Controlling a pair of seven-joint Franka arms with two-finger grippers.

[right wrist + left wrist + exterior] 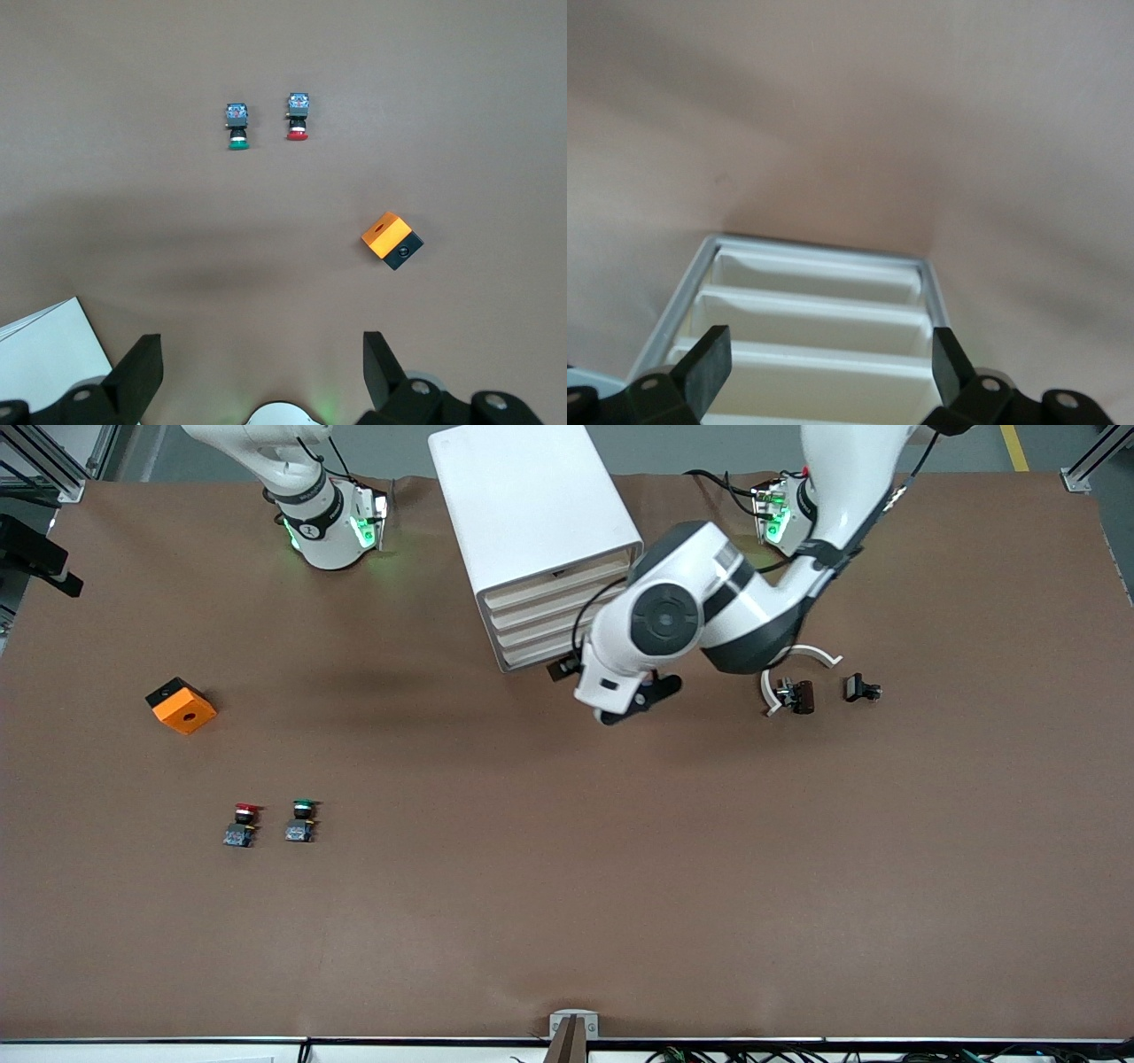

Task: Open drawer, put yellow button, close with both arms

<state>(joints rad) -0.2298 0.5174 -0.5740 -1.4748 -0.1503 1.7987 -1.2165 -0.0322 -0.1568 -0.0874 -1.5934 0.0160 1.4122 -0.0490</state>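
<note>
The white cabinet stands near the arms' bases, and its four cream drawer fronts all look shut. The top drawer sits just under the cabinet's top. My left gripper hangs well above the table in front of the drawer fronts, open and empty. In the left wrist view its fingers stand wide apart over the drawer fronts. My right gripper is open and empty, high up off to the side of its own base, and its fingers show at the left edge of the front view. The yellow button is hidden or out of view.
A red-capped button and a green-capped button stand side by side toward the right arm's end. An orange box lies farther from the front camera than them. A white curved bracket with a dark part and a small black piece lie toward the left arm's end.
</note>
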